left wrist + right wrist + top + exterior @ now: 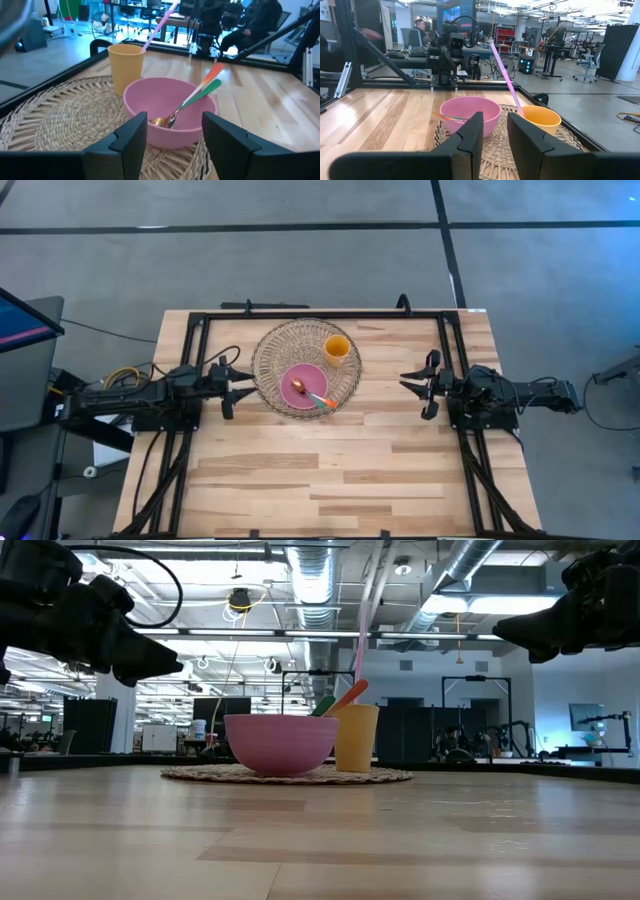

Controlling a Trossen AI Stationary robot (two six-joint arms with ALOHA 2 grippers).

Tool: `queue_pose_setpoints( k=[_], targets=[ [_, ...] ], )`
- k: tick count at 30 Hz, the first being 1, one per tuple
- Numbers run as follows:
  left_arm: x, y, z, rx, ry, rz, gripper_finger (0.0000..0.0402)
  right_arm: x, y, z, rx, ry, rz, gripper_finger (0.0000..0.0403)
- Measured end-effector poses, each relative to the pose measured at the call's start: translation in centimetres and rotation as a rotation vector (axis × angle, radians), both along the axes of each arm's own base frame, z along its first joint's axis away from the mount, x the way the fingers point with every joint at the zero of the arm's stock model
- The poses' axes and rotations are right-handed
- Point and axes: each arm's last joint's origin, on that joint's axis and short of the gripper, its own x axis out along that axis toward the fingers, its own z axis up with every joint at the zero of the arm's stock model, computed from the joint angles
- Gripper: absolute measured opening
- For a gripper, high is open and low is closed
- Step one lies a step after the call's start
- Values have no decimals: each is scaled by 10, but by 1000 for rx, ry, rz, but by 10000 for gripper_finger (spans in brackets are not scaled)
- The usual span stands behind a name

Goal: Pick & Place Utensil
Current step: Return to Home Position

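- Key relation: mat (270, 350) w/ bowl (303, 385) and cup (337, 348) lies between the two arms, left of centre on the worktop (330, 470); left gripper (235, 388) is just beside the mat's edge, facing it; right gripper (415, 385) faces it from the far side, well apart; left arm is the nearer
- Spoon (195, 96): head down in bowl, handle leaning out over the rim on the right arm's side; straw (362, 610) stands in cup, near upright, tilted a bit
- Cup is just beside bowl on mat; touching or not, can't tell
- Left gripper: fingers (131, 137) wide apart, nothing between them, touching nothing; held above worktop per low view
- Right gripper: fingers apart w/ a narrower gap, empty; also held above worktop
- Judgement: placing looks done; only the move to rest is left, and both arms look at or near that pose; left should back straight off from mat so as not to catch its edge
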Motion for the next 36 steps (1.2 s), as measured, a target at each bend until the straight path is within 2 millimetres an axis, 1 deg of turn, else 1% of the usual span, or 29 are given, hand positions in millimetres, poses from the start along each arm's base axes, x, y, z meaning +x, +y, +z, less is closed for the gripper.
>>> queue_pose_setpoints(
  k=[15,25,36],
  targets=[
    [0,0,1,1,-9,0,191,0,0,0,0,0,0,82],
    [-5,-1,10,17,-116,1,191,0,0,0,0,0,0,82],
    [-6,-1,11,18,-125,1,191,0,0,0,0,0,0,82]
  ],
)
